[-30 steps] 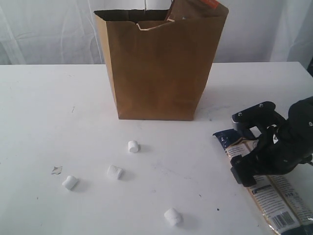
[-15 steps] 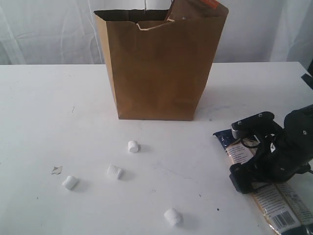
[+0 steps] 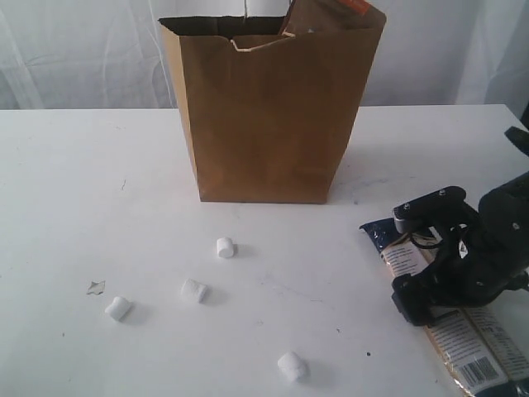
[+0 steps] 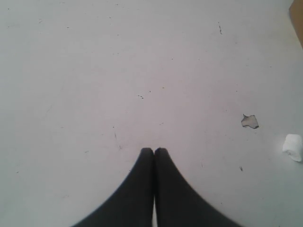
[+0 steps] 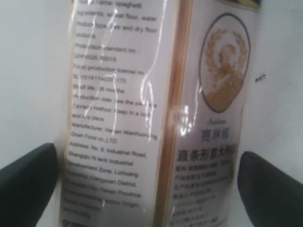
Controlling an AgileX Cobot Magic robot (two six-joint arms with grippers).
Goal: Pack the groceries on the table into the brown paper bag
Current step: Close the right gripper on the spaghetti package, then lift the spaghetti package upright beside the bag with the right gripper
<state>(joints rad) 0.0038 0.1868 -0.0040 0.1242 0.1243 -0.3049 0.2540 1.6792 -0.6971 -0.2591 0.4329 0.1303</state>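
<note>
The brown paper bag [image 3: 269, 116] stands upright at the back middle of the table [image 3: 83, 190], with a brown pouch [image 3: 326, 15] poking out of its top. One long noodle pack lies at the front right. My right gripper [image 3: 420, 255] is open and low over it, one finger on each side. In the right wrist view the noodle pack fills the gap between the dark fingers [image 5: 28, 184]. Several white marshmallows [image 3: 225, 246] lie scattered in front of the bag. My left gripper [image 4: 154, 150] is shut on nothing above bare table, with one marshmallow [image 4: 293, 146] off to the side.
A small torn scrap [image 3: 96, 287] lies near the leftmost marshmallow [image 3: 118, 308]; the left wrist view shows this scrap [image 4: 249, 121] too. A white curtain hangs behind the table. The left arm is outside the exterior view.
My right gripper has sunk lower onto the noodle pack, its jaws still apart. The bag, marshmallows and pack have not moved.
</note>
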